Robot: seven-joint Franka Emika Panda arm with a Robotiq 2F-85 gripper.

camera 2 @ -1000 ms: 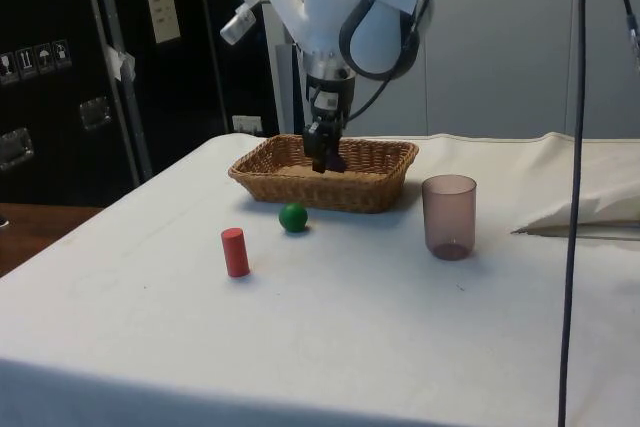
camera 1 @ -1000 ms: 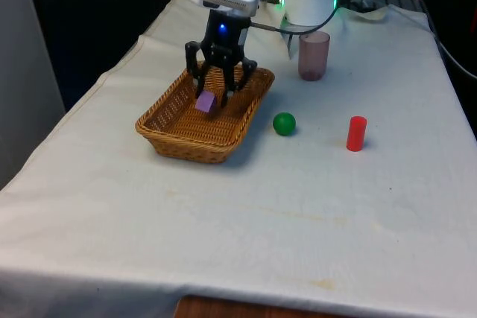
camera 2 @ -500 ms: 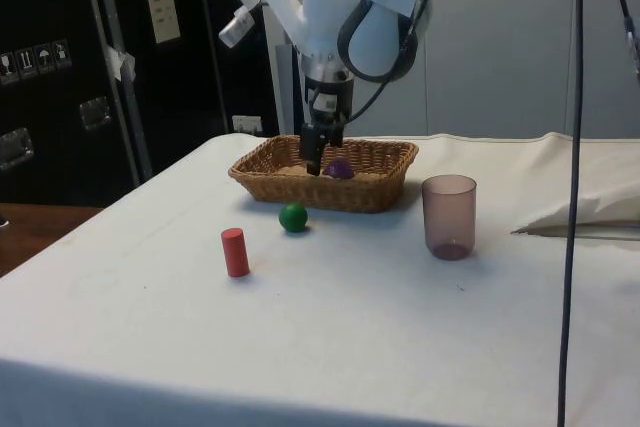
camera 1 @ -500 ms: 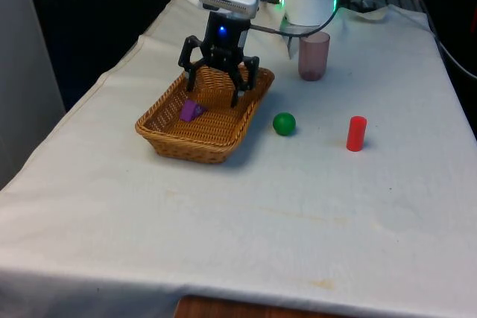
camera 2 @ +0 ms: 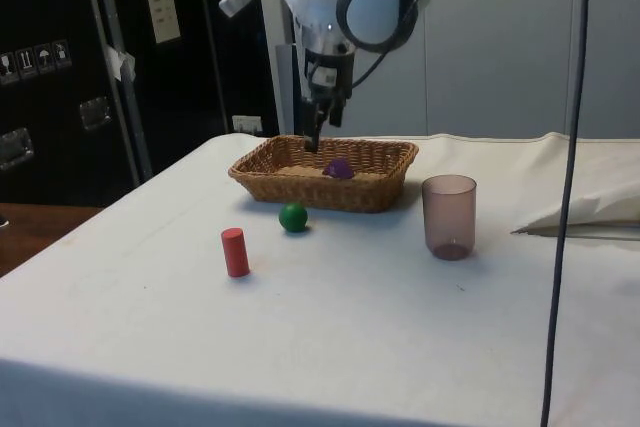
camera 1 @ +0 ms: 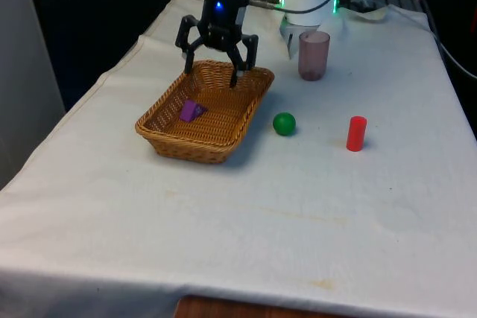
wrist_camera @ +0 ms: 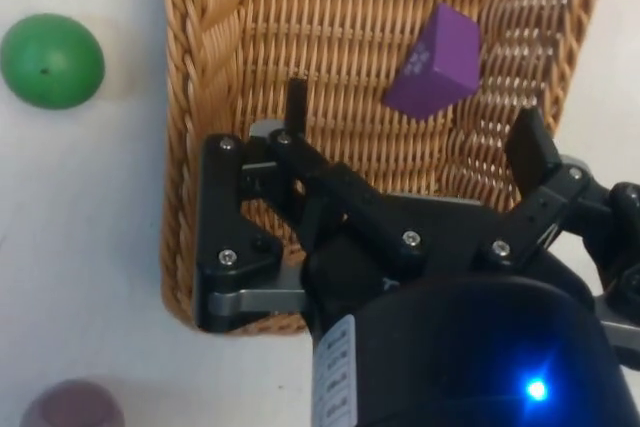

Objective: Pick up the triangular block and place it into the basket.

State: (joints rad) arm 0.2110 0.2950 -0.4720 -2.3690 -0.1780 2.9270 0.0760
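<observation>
1. Hanging above the basket's (camera 1: 165, 138) far end, the gripper (camera 1: 216, 65) has its jaws spread wide with nothing between them; in the wrist view the gripper (wrist_camera: 410, 137) shows bare weave in the gap. Judgement: wide and empty because the load is released.

2. Block (camera 1: 191, 111): purple, triangular, lying on the basket floor, tilted on one face and not upright. In the front view it sits at about 7 o'clock from the gripper, toward the basket's middle. In the side view the block (camera 2: 339, 168) shows just over the basket rim (camera 2: 300, 190), well below the fingertips. The wrist view has the block (wrist_camera: 435, 62) clear of both fingers, not touching them.

3. Judgement on the block's pose: it rests loose on woven wicker, so the tilt is likely just how it settled; the walls enclose it on all sides, so it should not roll out.

4. Gripper height: fingertips sit above the rim in the side view, gripper (camera 2: 316, 122) clear of the wicker. Judgement: this clearance lets the arm leave without catching the wall.

5. Bystanders on the table (camera 1: 261, 206), all outside the basket:
   - green ball (camera 1: 284, 123), at 3 o'clock from the basket, near its wall;
   - red cylinder (camera 1: 356, 133), upright, further out at 3 o'clock;
   - tinted cup (camera 1: 314, 55), upright, at about 2 o'clock from the basket.

6. Judgement on progress: block is in the basket, jaws empty; the task reads as done, only the retreat left.
</observation>
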